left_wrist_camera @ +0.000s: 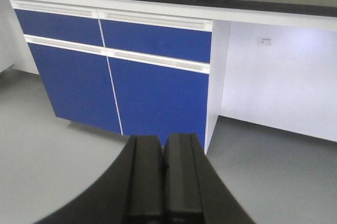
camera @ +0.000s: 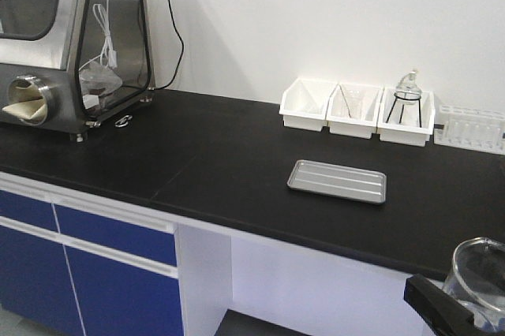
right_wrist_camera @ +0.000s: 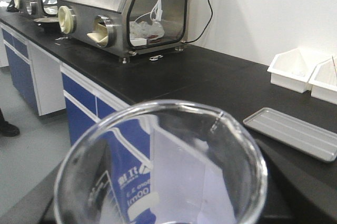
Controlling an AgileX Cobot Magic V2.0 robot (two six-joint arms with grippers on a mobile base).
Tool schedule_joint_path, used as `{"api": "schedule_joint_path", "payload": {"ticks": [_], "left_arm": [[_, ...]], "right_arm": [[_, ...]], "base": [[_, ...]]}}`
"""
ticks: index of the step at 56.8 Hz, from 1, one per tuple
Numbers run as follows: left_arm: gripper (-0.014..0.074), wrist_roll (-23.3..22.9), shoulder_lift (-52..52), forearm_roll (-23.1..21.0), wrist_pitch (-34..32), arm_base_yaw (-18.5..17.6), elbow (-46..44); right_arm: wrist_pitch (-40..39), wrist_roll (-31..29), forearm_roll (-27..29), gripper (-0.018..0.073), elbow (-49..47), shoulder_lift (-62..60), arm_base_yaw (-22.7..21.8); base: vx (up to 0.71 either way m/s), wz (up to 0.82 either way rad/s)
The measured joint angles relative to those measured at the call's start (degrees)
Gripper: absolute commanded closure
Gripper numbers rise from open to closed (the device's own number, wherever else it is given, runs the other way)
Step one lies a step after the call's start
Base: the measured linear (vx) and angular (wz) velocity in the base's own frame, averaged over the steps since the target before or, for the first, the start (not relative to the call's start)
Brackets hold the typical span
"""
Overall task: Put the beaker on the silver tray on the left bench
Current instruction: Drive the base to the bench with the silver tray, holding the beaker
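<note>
The beaker (camera: 480, 277), small and of clear glass with nothing in it, hangs well up at the front right, off the bench's front edge. My right gripper (camera: 465, 308) is shut on it, one black finger (camera: 436, 302) showing at its left side. In the right wrist view the beaker (right_wrist_camera: 163, 166) fills the foreground, rim toward the camera. The silver tray (camera: 338, 181) lies flat on the black left bench (camera: 221, 154), back and left of the beaker; the tray (right_wrist_camera: 292, 132) has nothing on it. My left gripper (left_wrist_camera: 163, 145) is shut on nothing, low before the cabinets.
A stainless glove box (camera: 71, 36) stands at the bench's back left, its cable running up the wall. White bins (camera: 355, 107), a flask on a tripod (camera: 408, 99) and a tube rack (camera: 471, 127) line the back right. Blue cabinet doors (left_wrist_camera: 131, 77) sit under the bench.
</note>
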Motion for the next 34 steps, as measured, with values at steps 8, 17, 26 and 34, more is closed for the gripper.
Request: {"api": "schedule_joint_path", "payload": {"ticks": [8,17,26,34], "left_arm": [[0.0595,0.0,0.0,0.0,0.0,0.0,0.0],[0.0595,0.0,0.0,0.0,0.0,0.0,0.0],[0.0595,0.0,0.0,0.0,0.0,0.0,0.0],[0.0595,0.0,0.0,0.0,0.0,0.0,0.0]], "right_arm": [[0.0,0.0,0.0,0.0566,0.0,0.0,0.0],[0.0,0.0,0.0,0.0566,0.0,0.0,0.0],[0.0,0.0,0.0,0.0566,0.0,0.0,0.0],[0.0,0.0,0.0,0.0566,0.0,0.0,0.0]], "base": [[0.43,-0.04],[0.44,-0.11],[0.43,-0.18],[0.42,-0.24]]}}
